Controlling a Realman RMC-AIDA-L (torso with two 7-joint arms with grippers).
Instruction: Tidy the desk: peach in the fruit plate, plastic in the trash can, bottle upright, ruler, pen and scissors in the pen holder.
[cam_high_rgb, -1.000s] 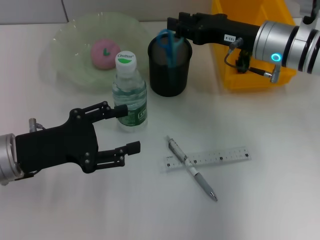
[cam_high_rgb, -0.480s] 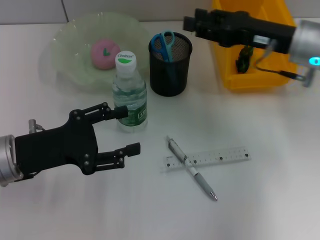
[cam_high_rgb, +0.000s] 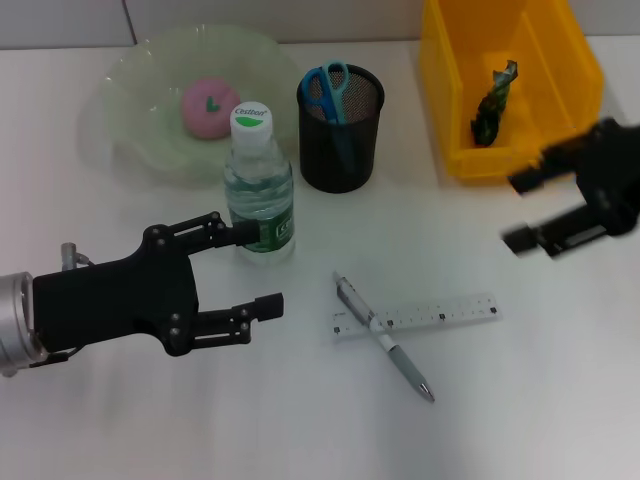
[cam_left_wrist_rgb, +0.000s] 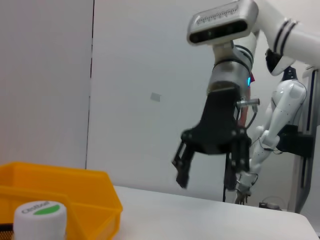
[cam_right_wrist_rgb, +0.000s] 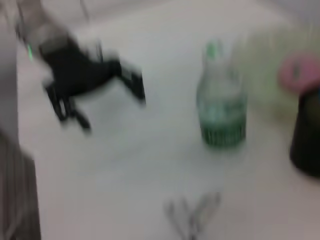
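Head view is showing the left gripper (cam_high_rgb: 252, 266) hovering low over the white table (cam_high_rgb: 520, 400), its fingers spread wide and holding nothing, one fingertip sitting just beside the label of the upright bottle (cam_high_rgb: 259, 187). The right gripper (cam_high_rgb: 528, 210) is hanging above the table in front of the yellow trash can (cam_high_rgb: 450, 120), jaws parted and empty. A dark scrap of plastic (cam_high_rgb: 490, 100) is lying inside that can. The scissors (cam_high_rgb: 327, 88) are standing in the black mesh pen holder (cam_high_rgb: 340, 140), just beside the bottle. Behind the bottle, the peach (cam_high_rgb: 208, 107) is resting in the pale green fruit plate (cam_high_rgb: 130, 90). The pen (cam_high_rgb: 385, 340) is lying crossed over the clear ruler (cam_high_rgb: 420, 315) on open table, between the two grippers and well apart from the holder.
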